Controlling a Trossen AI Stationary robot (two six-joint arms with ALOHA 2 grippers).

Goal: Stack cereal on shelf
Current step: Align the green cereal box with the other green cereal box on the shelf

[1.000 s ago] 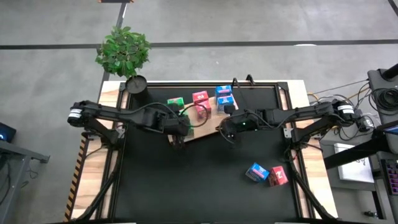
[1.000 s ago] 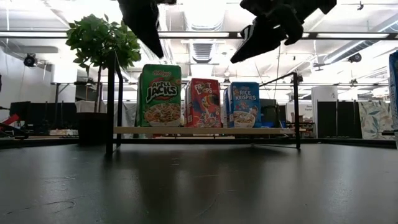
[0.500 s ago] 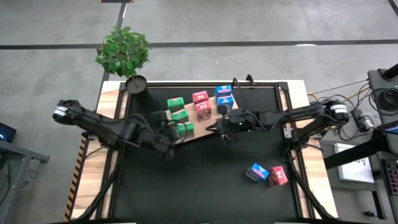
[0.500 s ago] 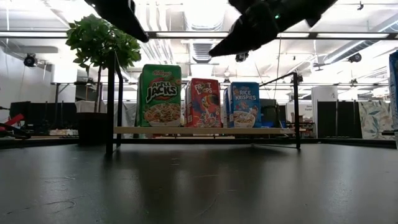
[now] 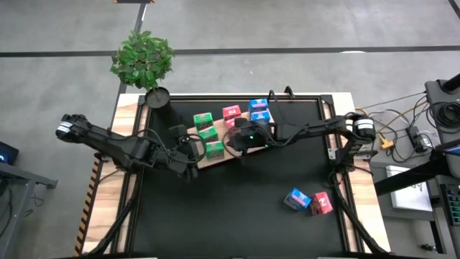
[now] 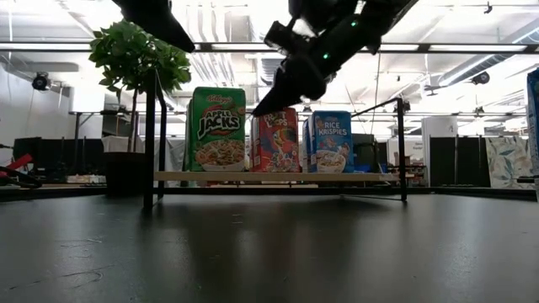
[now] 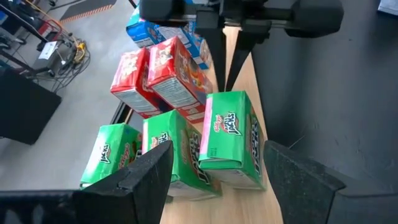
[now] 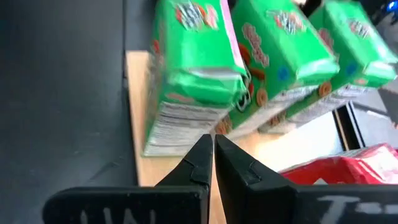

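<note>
The shelf (image 5: 228,152), a light-wood board, stands raised above the black surface (image 5: 230,208) and carries seven cereal boxes: three green boxes (image 5: 207,134) in a row, two pink-red boxes (image 5: 232,118) beside them, and two blue boxes (image 5: 258,111) beyond those. One more blue box (image 5: 296,199) and a pink-red box (image 5: 321,204) lie together on the surface, well apart from the shelf. The left pincer (image 5: 188,147) hangs spread wide and empty beside the green boxes. The right pincer (image 5: 238,139) is pressed closed, empty, over the shelf near the pink-red boxes.

A grey concrete floor (image 5: 287,29) surrounds the table (image 5: 237,208). A potted plant (image 5: 142,59) stands at its far-left corner. Bright ceiling lights (image 6: 278,25) hang over exposed pipes.
</note>
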